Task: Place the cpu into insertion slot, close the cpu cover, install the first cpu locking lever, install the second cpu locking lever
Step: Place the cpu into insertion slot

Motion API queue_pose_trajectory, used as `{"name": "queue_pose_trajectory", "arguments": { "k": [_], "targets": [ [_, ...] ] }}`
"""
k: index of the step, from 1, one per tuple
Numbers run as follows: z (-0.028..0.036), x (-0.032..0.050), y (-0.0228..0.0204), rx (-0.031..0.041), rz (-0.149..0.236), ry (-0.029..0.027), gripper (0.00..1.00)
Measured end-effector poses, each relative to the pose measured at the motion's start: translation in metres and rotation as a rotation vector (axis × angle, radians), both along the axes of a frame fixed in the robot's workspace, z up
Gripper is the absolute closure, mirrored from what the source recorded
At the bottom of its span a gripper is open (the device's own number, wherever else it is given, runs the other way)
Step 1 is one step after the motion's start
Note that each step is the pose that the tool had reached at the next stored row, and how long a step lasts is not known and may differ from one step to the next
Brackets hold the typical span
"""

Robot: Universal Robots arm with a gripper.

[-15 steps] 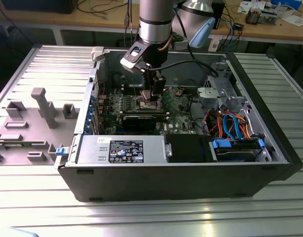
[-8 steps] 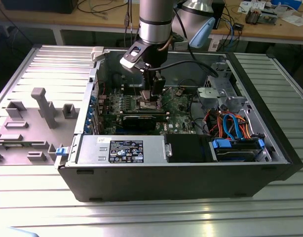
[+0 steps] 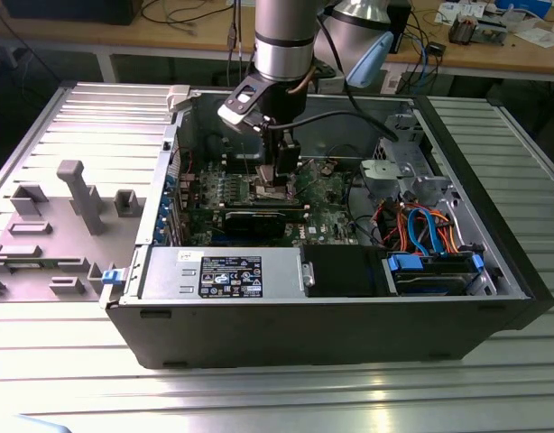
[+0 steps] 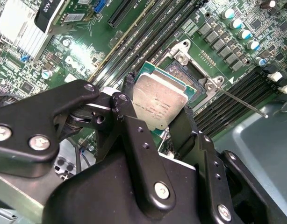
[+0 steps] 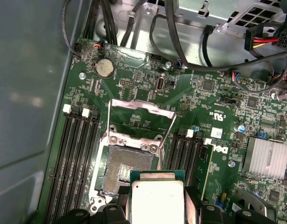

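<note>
Standing over the open dark-grey metal computer case [image 3: 349, 334] that lies on the ribbed aluminium table [image 3: 277, 397], I see the silver-grey robot arm [image 3: 282, 36] reaching straight down into it. Its black two-fingered gripper [image 3: 279, 180] hangs low over the green motherboard [image 5: 213, 93], about midway across the case in the exterior view.

The jaws are pinching the small flat square cpu with a silvery metal top [image 4: 162, 100] by two opposite edges, with a black fingertip [image 4: 184, 126] pressed against each side. The chip is held flat side up, with its green border showing around the metal lid.

In the first wrist view the cpu overlaps the near edge of the insertion slot [image 5: 127, 170], a square socket with a dark, gold-tinged contact field inside a metal rim. Most of that field lies bare beyond the chip. I cannot tell whether the chip touches the socket or floats just above it.

The cpu cover [image 5: 143, 106], a thin square frame of silvery sheet metal with a large window, is swung open and away from the slot on its far side. A slim metal locking lever [image 4: 241, 101] sticks out loose beside the socket, across the long black memory slots [image 4: 227, 105].

A round silver coin battery [image 5: 104, 67] sits on the board beyond the cover. A finned silver heat sink [image 5: 267, 161] lies well off to one side.
</note>
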State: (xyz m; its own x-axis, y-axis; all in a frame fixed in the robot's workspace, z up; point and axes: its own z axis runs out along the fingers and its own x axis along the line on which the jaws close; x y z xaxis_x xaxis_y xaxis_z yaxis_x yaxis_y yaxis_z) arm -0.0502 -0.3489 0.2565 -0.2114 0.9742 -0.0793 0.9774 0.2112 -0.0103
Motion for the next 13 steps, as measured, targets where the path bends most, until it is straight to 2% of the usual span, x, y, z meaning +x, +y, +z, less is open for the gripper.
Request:
{"name": "queue_pose_trajectory", "arguments": {
  "k": [13],
  "targets": [
    [-0.0013,0.0000,0.0000,-0.0007,-0.038,0.0000,0.45]
  ]
}}
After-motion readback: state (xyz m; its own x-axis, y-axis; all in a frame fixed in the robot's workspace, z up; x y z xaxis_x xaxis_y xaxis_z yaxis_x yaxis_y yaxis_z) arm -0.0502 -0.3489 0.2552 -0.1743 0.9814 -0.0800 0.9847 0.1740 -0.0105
